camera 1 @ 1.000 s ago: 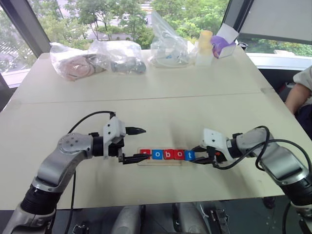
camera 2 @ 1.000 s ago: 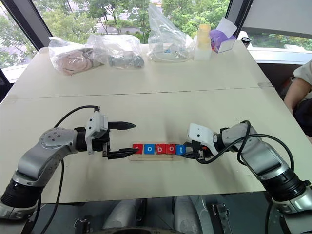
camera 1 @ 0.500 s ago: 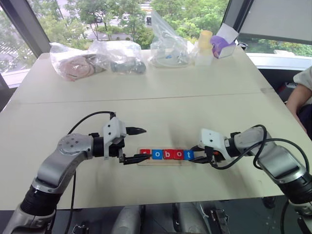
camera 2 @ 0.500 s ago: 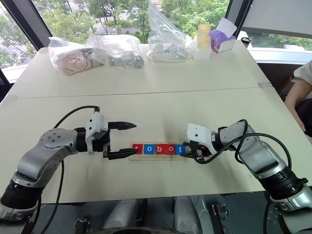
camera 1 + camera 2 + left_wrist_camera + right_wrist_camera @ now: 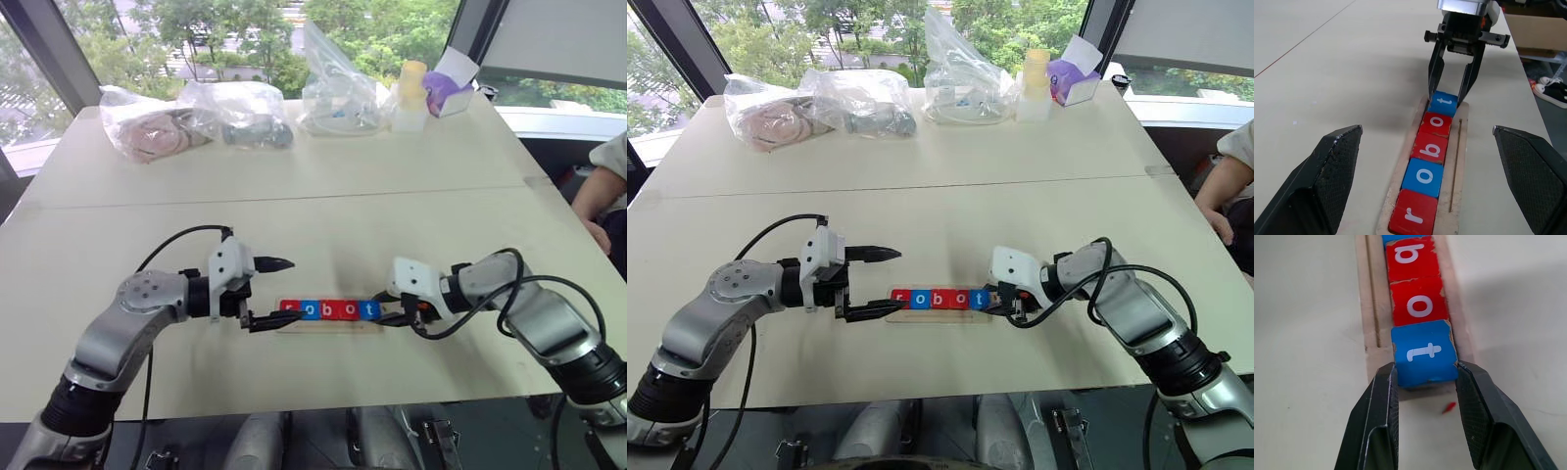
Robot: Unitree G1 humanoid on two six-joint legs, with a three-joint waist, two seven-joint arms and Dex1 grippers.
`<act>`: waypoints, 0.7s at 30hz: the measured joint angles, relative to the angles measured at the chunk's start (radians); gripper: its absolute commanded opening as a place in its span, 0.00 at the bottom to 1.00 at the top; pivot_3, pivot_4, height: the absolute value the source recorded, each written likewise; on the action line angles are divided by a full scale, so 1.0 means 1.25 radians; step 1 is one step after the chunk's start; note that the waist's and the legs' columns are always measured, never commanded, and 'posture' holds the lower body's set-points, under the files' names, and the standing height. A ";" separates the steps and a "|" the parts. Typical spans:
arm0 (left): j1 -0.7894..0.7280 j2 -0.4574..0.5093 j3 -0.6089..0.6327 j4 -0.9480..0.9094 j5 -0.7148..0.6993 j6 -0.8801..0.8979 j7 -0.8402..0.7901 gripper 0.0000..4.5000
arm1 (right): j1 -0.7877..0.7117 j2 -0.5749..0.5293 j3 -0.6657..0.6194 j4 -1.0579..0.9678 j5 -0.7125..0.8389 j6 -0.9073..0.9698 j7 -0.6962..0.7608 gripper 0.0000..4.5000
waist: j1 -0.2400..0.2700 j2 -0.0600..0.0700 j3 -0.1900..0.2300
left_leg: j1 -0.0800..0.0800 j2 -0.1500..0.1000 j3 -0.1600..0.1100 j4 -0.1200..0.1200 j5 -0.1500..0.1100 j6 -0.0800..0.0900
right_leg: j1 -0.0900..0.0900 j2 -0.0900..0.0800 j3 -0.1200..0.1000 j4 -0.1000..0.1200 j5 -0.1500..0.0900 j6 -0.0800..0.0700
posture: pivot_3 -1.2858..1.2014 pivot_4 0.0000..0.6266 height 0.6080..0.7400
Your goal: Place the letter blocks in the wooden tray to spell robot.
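Five letter blocks fill the wooden tray lengthwise; right tool clenches the end "t", left tool released.

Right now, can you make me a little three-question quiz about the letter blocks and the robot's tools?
1. True or false: the blue t block sits between the right tool's fingers.
2. Which letter lies at the tray's end nearest the left tool? A) t B) r C) b
3. Fill in: the blocks in the wooden tray spell ____.

Key: 1 true; 2 B, the red r block; 3 robot.
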 measured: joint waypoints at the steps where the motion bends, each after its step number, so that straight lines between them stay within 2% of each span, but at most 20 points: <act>1: 0.001 0.000 0.000 -0.002 0.000 0.001 0.003 1.00 | -0.001 0.002 0.002 0.000 -0.001 0.000 0.000 0.24 | 0.000 0.000 0.000 | 0.000 0.000 0.000 0.000 0.000 0.000 | 0.000 0.000 0.000 0.000 0.000 0.000 | 0.52 0.24 1.00; 11: 0.007 -0.001 0.000 -0.004 -0.001 0.004 0.008 1.00 | -0.016 0.015 0.013 0.003 -0.015 0.000 -0.001 0.24 | 0.000 0.000 0.000 | 0.000 0.000 0.000 0.000 0.000 0.000 | 0.000 0.000 0.000 0.000 0.000 0.000 | 0.52 0.24 1.00; 15: 0.007 -0.001 0.000 -0.004 -0.001 0.004 0.008 1.00 | -0.016 0.017 0.014 0.004 -0.015 0.000 0.000 0.65 | 0.000 0.000 0.000 | 0.000 0.000 0.000 0.000 0.000 0.000 | 0.000 0.000 0.000 0.000 0.000 0.000 | 0.52 0.24 1.00; 18: 0.007 -0.001 0.000 -0.004 -0.001 0.004 0.007 1.00 | -0.016 0.017 0.014 0.004 -0.015 0.002 0.002 0.99 | 0.000 0.000 0.000 | 0.000 0.000 0.000 0.000 0.000 0.000 | 0.000 0.000 0.000 0.000 0.000 0.000 | 0.52 0.24 1.00; 21: 0.007 -0.001 0.000 -0.004 -0.001 0.004 0.007 1.00 | -0.016 0.017 0.014 0.004 -0.015 0.008 0.004 0.99 | 0.000 0.000 0.000 | 0.000 0.000 0.000 0.000 0.000 0.000 | 0.000 0.000 0.000 0.000 0.000 0.000 | 0.52 0.24 1.00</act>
